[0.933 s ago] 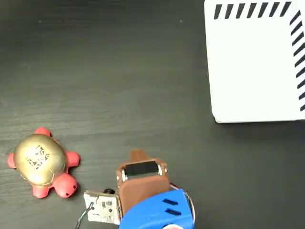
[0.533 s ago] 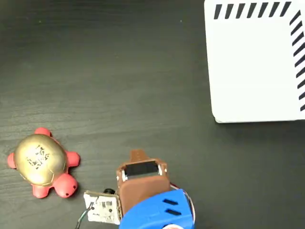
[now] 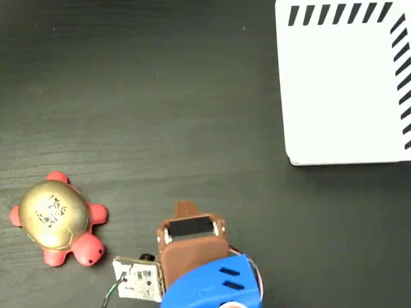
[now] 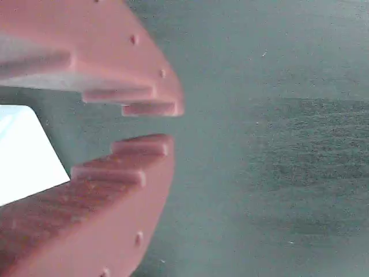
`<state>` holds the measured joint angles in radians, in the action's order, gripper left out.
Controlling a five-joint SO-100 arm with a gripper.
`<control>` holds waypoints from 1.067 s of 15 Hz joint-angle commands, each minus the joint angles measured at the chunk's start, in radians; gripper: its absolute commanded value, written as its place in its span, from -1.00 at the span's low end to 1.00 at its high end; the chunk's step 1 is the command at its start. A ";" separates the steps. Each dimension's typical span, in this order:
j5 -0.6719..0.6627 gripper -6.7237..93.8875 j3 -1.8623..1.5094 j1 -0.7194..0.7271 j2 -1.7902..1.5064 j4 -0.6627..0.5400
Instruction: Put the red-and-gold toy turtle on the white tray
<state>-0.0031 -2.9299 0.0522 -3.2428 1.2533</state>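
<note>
Red-and-gold toy turtle [image 3: 54,220] sat upright near the counter's [image 3: 160,109] left edge, toward the near-left corner, gold shell up with the dark print showing, untouched. White tray [image 3: 343,83] lay flat at the far-right corner, striped along its far and right edges, well apart from the turtle. Arm came in at the near edge, between the two but closer to the turtle. The fingers [image 4: 147,124] were slightly spread in the wrist view, a narrow gap between the toothed tips, pinching nothing; a white corner showed behind them at left.
</note>
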 commanded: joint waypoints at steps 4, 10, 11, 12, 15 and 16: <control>-0.002 -0.87 0.011 0.026 -0.009 0.018; 0.351 -0.87 0.402 0.146 0.476 -0.071; 0.434 -0.87 0.479 0.166 0.569 -0.038; 0.523 -0.87 0.549 0.195 0.650 0.008; 0.577 -0.87 0.635 0.244 0.839 0.023; 0.574 -0.87 0.693 0.267 0.891 0.044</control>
<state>0.5492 -2.3485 0.2838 -2.3945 1.2793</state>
